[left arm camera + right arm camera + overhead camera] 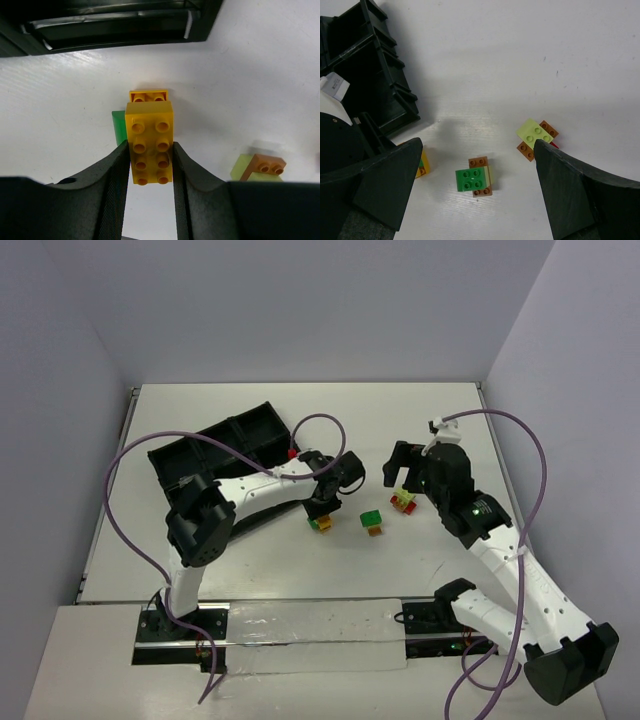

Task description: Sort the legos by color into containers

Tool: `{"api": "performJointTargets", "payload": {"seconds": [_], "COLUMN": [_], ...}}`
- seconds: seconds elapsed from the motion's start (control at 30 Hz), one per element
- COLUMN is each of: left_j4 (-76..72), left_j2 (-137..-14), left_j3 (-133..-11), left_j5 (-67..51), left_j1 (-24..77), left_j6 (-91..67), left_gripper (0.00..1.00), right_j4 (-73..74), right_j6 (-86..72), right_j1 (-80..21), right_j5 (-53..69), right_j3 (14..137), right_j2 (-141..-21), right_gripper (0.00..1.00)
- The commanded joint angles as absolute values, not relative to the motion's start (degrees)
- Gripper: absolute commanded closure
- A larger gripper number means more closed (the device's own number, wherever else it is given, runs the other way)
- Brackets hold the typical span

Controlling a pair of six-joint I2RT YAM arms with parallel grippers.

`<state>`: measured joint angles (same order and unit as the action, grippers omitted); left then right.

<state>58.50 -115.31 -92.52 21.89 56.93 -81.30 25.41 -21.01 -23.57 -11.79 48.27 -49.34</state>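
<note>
No legible txt, nos. or brand marks in any view. Small white tag (335, 86) next to the black tray (370, 65), right wrist view: too blurred to read. Studs on the yellow brick (150, 150): no lettering made out.

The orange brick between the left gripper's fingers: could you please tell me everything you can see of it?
It is a glossy yellow-orange plastic brick with eight studs in two rows, lying flat, studs up, lengthwise between the black ribbed fingers of the left gripper. They flank its near half; contact I cannot confirm. It appears stacked on a smaller orange brick and a green brick, on the white table near the black tray.
</note>
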Motion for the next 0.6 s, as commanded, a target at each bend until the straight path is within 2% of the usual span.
{"api": "performJointTargets", "payload": {"seconds": [0.0,0.3,0.57], "left_j4": [54.9,47.1,34.1], "left_j2": [-111.3,-100.9,-84.7], "left_j3": [-92.2,-85.2,-75.2], "left_j5": [26.4,24.6,9.3], "left_j1": [59.3,60.1,55.1], "left_j6": [-72.2,-48.9,-37.0], "left_gripper": [1.0,1.0,1.0], "right_j4": [23.5,25.4,26.6], "right_j6": [-22.6,-23.1,-22.3], "right_j1": [-23.3,-23.3,-21.8], "right_j5": [-11.5,-12.1,-5.9], "right_j3": [47.9,49.4,51.8], "right_j2": [-47.7,-44.7,-43.2], "right_gripper": [0.0,0.0,0.0]}}
